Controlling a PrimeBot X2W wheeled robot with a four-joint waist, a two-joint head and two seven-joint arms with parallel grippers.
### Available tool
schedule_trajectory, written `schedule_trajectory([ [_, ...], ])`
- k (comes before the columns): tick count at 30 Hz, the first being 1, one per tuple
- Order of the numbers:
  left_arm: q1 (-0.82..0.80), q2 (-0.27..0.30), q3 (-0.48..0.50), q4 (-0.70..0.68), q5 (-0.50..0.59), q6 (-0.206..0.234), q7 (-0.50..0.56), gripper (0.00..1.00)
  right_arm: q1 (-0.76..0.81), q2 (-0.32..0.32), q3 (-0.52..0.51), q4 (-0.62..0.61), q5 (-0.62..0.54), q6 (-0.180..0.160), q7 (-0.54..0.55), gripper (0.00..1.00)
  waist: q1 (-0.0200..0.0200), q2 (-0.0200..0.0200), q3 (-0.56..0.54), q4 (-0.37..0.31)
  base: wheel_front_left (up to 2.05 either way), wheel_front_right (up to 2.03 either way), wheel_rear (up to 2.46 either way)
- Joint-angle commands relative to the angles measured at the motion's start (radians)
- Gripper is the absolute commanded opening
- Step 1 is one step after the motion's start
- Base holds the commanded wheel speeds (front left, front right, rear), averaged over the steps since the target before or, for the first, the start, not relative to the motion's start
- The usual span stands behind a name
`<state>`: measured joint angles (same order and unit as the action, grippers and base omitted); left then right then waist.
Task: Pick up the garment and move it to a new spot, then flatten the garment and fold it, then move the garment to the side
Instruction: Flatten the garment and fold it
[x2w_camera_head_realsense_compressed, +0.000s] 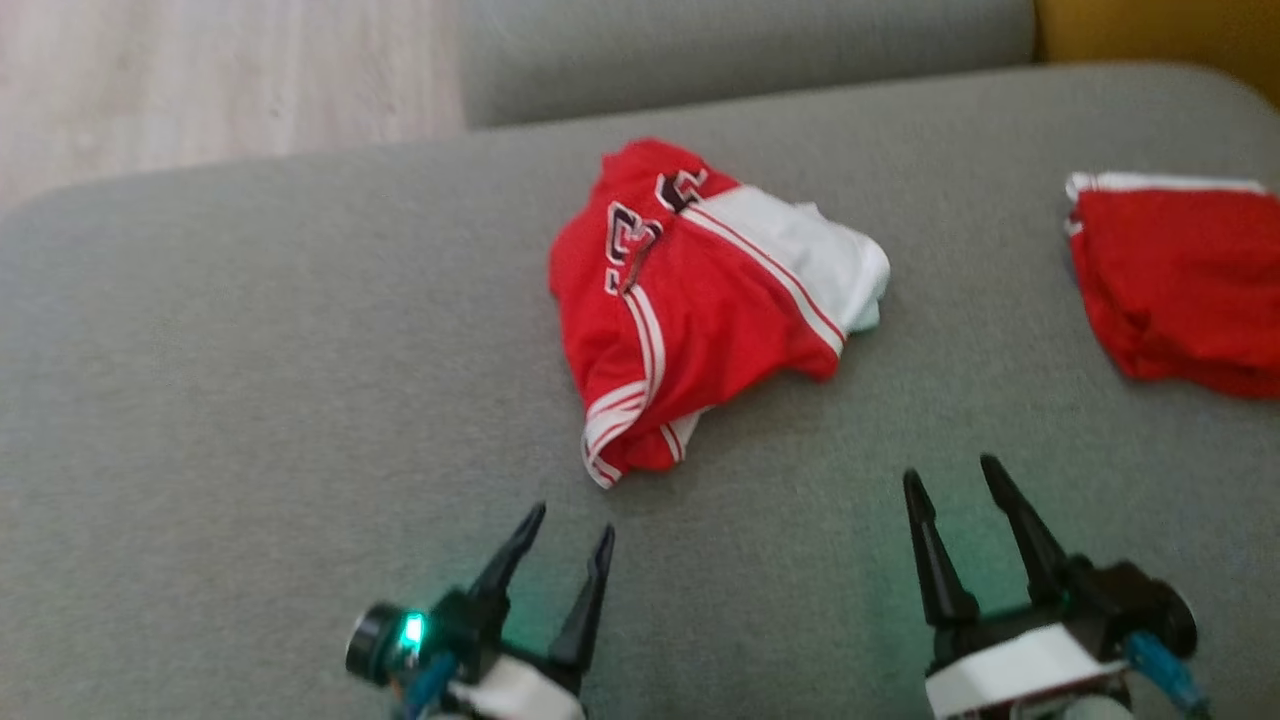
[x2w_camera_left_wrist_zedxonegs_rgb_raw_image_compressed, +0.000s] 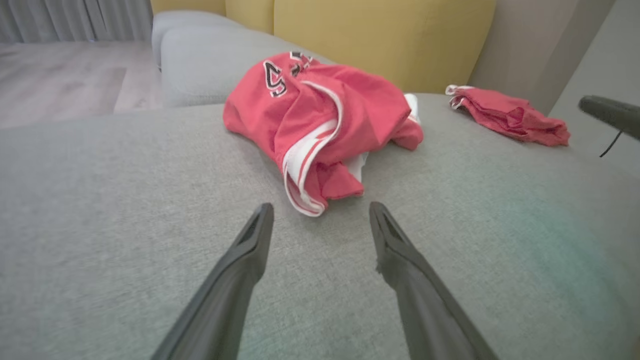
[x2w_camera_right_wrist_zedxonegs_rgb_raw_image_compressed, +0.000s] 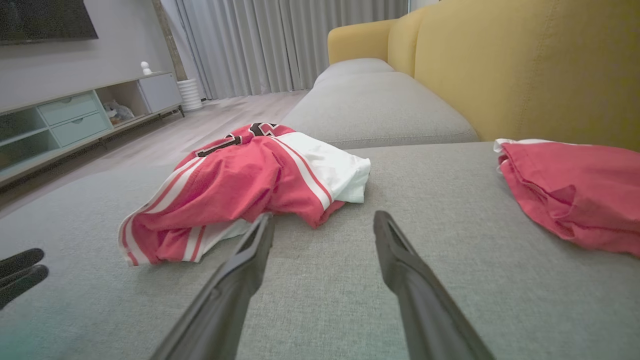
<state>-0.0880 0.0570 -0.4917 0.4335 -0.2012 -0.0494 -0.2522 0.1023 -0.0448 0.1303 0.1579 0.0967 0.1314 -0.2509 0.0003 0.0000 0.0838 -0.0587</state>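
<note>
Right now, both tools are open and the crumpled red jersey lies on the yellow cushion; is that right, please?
Not quite: the jersey lies on the grey cushion, as the head view shows. The left tool and right tool are open.

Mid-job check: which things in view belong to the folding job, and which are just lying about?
Job: crumpled red-and-white jersey, centre; left gripper and right gripper, both open, short of it; grey cushion under it.
Lying about: second red garment at right; yellow backrest; low cabinet.

Numerals on the garment seem too creased to read, and the red cloth runs off the right edge
</note>
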Motion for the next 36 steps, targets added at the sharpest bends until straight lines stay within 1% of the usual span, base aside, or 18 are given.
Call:
schedule_trajectory([
  [1, -0.059, -0.007, 0.020, -0.009, -0.013, 0.000, -0.010, 1.00, -0.046, -0.005, 0.028, -0.035, -0.009, -0.001, -0.011, 1.00, -0.0003, 0.0000, 0.046, -0.039, 0.00, 0.00, 0.00],
  [7, -0.199, -0.007, -0.006, 0.129, -0.086, 0.003, -0.010, 1.00, -0.087, -0.005, 0.040, -0.034, -0.017, -0.001, -0.011, 1.00, -0.0003, 0.0000, 0.113, -0.089, 0.00, 0.00, 0.00],
  [10, -0.248, -0.007, -0.012, 0.175, -0.120, -0.003, -0.010, 1.00, -0.101, -0.005, 0.047, -0.033, -0.014, -0.001, -0.011, 1.00, -0.0003, 0.0000, 0.133, -0.111, 0.00, 0.00, 0.00],
  [11, -0.260, -0.007, -0.019, 0.186, -0.127, -0.012, -0.010, 1.00, -0.104, -0.005, 0.050, -0.032, -0.014, -0.001, -0.011, 1.00, -0.0003, 0.0000, 0.137, -0.118, 0.00, 0.00, 0.00],
  [12, -0.269, -0.007, -0.021, 0.190, -0.137, -0.020, -0.010, 0.66, -0.107, -0.005, 0.053, -0.030, -0.013, -0.001, -0.011, 1.00, -0.0003, 0.0000, 0.139, -0.125, 0.00, 0.00, 0.00],
  [13, -0.277, -0.007, -0.025, 0.195, -0.146, -0.027, -0.010, 0.00, -0.109, -0.005, 0.057, -0.028, -0.012, -0.001, -0.011, 1.00, -0.0003, 0.0000, 0.139, -0.133, 0.00, 0.00, 0.00],
  [17, -0.305, -0.007, -0.059, 0.182, -0.160, -0.059, -0.010, 0.00, -0.114, -0.005, 0.067, -0.021, -0.005, -0.001, -0.011, 1.00, -0.0003, 0.0000, 0.124, -0.168, 0.00, 0.00, 0.00],
  [22, -0.373, -0.007, -0.140, 0.094, -0.217, -0.079, -0.010, 0.00, -0.108, -0.005, 0.084, -0.011, 0.009, -0.001, -0.011, 1.00, -0.0003, 0.0000, 0.076, -0.223, 0.00, 0.00, 0.00],
  [25, -0.474, -0.007, -0.224, 0.030, -0.274, -0.081, -0.010, 0.00, -0.098, -0.005, 0.090, -0.009, 0.017, -0.001, -0.011, 1.00, -0.0003, 0.0000, 0.046, -0.252, 0.00, 0.00, 0.00],
  [27, -0.569, 0.000, -0.254, 0.002, -0.315, -0.081, -0.010, 0.00, -0.094, -0.005, 0.094, -0.011, 0.022, -0.001, -0.011, 1.00, -0.0003, 0.0000, 0.032, -0.266, 0.00, 0.00, 0.00],
  [28, -0.569, 0.000, -0.254, 0.002, -0.315, -0.081, -0.010, 0.00, -0.094, -0.005, 0.094, -0.011, 0.022, -0.001, -0.011, 1.00, -0.0003, 0.0000, 0.032, -0.266, 0.00, 0.00, 0.00],
  [32, -0.795, 0.049, -0.265, -0.024, -0.392, -0.081, -0.010, 0.00, -0.094, -0.005, 0.110, -0.013, 0.028, -0.001, -0.011, 1.00, -0.0003, 0.0000, 0.009, -0.291, 0.00, 0.00, 0.00],
  [34, -0.907, 0.074, -0.239, -0.026, -0.432, -0.081, -0.010, 0.00, -0.094, -0.005, 0.114, -0.014, 0.031, -0.001, -0.011, 1.00, -0.0003, 0.0000, 0.000, -0.298, 0.00, 0.00, 0.00],
  [36, -1.005, 0.089, -0.185, -0.017, -0.468, -0.081, -0.010, 0.00, -0.092, -0.005, 0.112, -0.018, 0.033, -0.001, -0.011, 1.00, -0.0003, 0.0000, -0.006, -0.295, 0.00, 0.00, 0.00],
])
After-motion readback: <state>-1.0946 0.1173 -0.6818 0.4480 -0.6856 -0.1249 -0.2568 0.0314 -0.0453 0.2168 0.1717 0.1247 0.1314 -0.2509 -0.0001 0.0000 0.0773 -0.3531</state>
